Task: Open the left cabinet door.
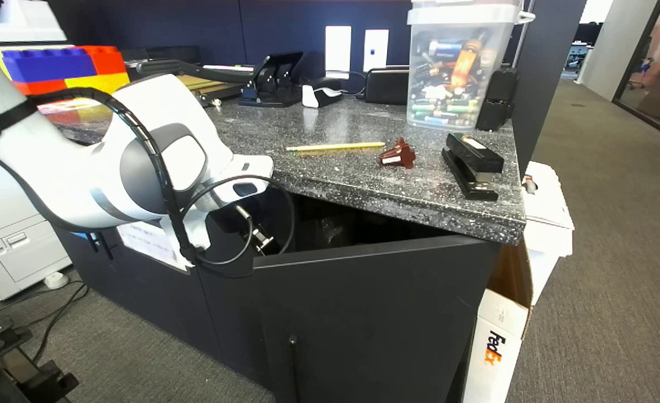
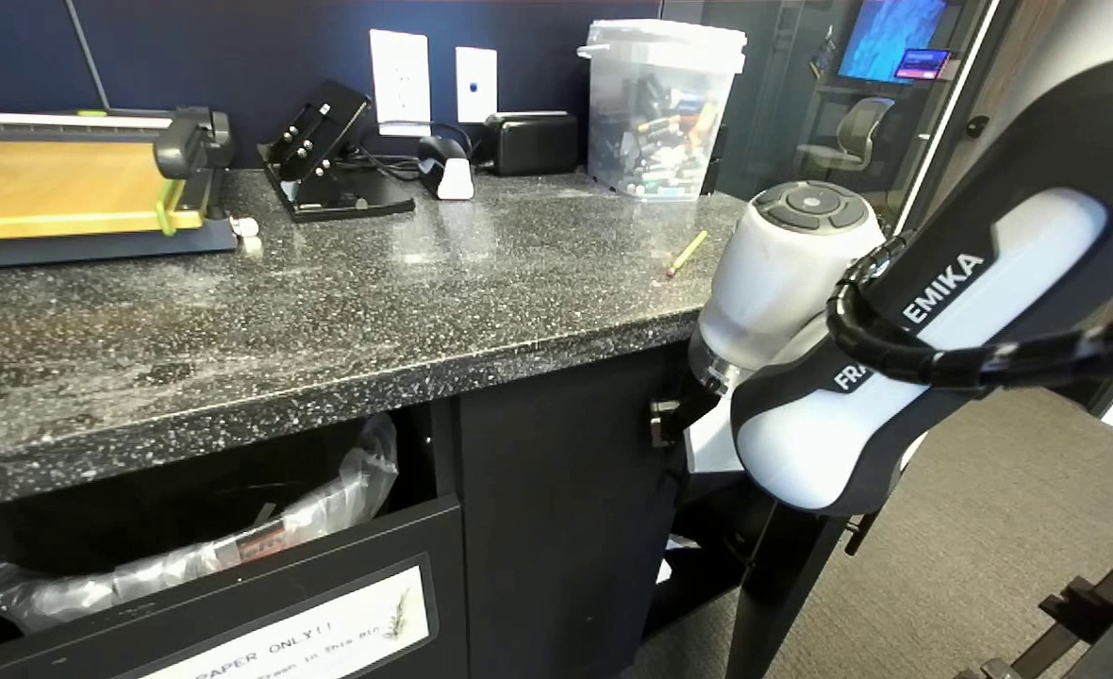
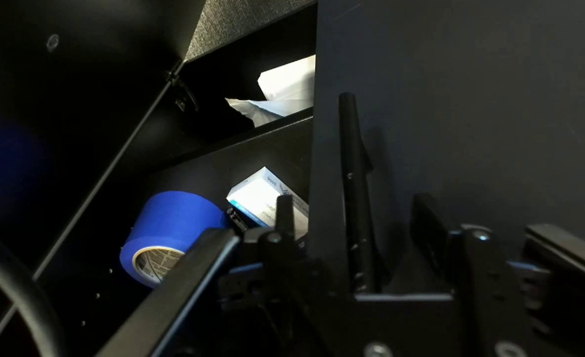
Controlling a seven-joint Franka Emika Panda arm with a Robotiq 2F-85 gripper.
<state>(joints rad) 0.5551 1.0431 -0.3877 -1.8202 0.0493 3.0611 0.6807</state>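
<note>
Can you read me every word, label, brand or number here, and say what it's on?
"FedEx": white box.
"FRA" and "EMIKA": robot arm, partly covered.
"PAPER ONLY!!": white sign.
"Trash in This Bin": same sign, start out of frame.
Too small or blurred: print on the small white carton, inside the blue tape roll, and on the reddish label above the sign.

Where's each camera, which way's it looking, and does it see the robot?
In an exterior view: sits higher than the countertop, looking down at stapler and open door; arm at picture left.
In an exterior view: also sits higher, facing the dark wall; arm at picture right.
Wrist view: on the arm's end, looking down into the cabinet at blue tape; gripper in the lower half.
Both exterior views share the pencil and clear tub.
</note>
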